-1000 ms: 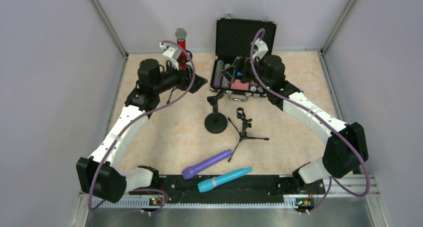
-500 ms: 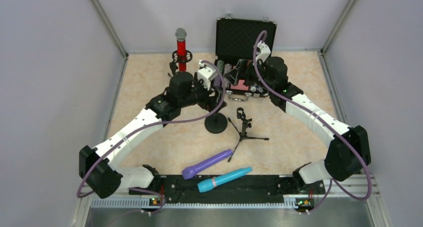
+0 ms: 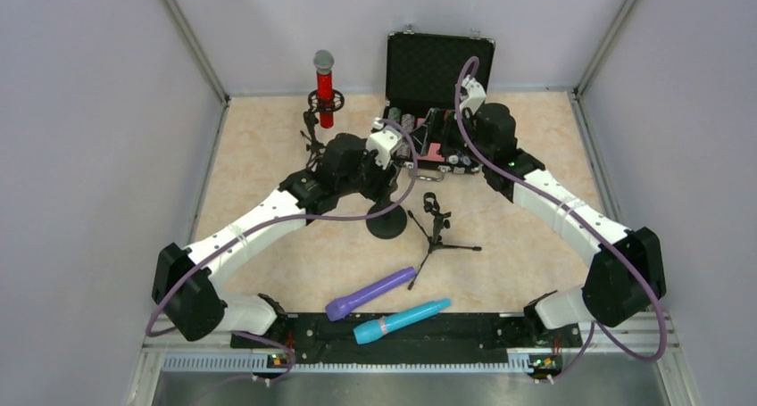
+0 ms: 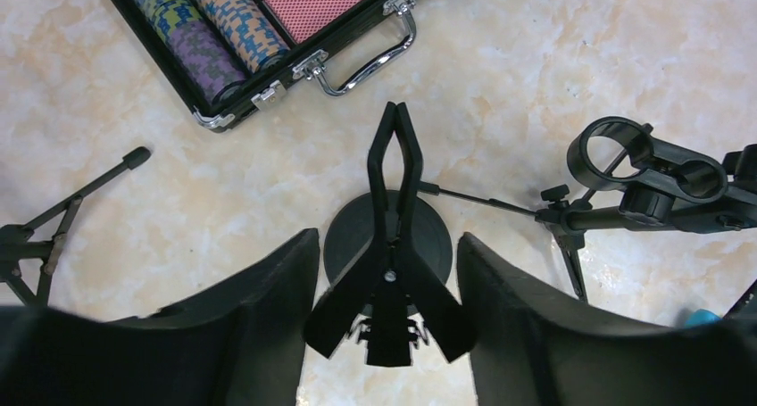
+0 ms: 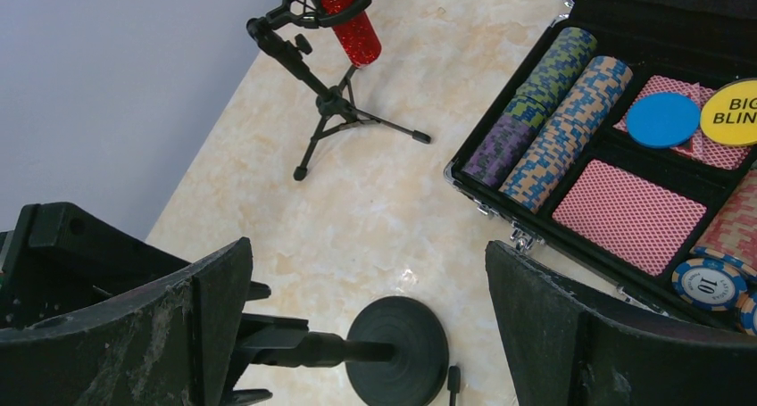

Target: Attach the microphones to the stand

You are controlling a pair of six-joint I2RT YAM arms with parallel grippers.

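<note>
**Left gripper closing around the stand's clip**

Your left gripper point(image 4: 386, 241) is closing, its fingers point(image 4: 268, 317) flanking the clip point(image 4: 394, 201) of the round-base stand point(image 3: 386, 220), apart from it. Your right gripper point(image 5: 366, 263) gapes wide, beyond that stand by the chip case point(image 3: 437, 67). The red microphone point(image 3: 324, 89) sits upright in a tripod holder point(image 5: 330, 98) beyond-left of the stand. A second tripod holder point(image 3: 436, 223) stands just right of it. The purple microphone point(image 3: 370, 293) and turquoise microphone point(image 3: 402, 320) lie on its near side.

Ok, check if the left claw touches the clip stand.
Cannot tell. Left wrist view: the left claw straddles the clip stand, whose wing tips visually meet the finger edges; depth unclear.
</note>
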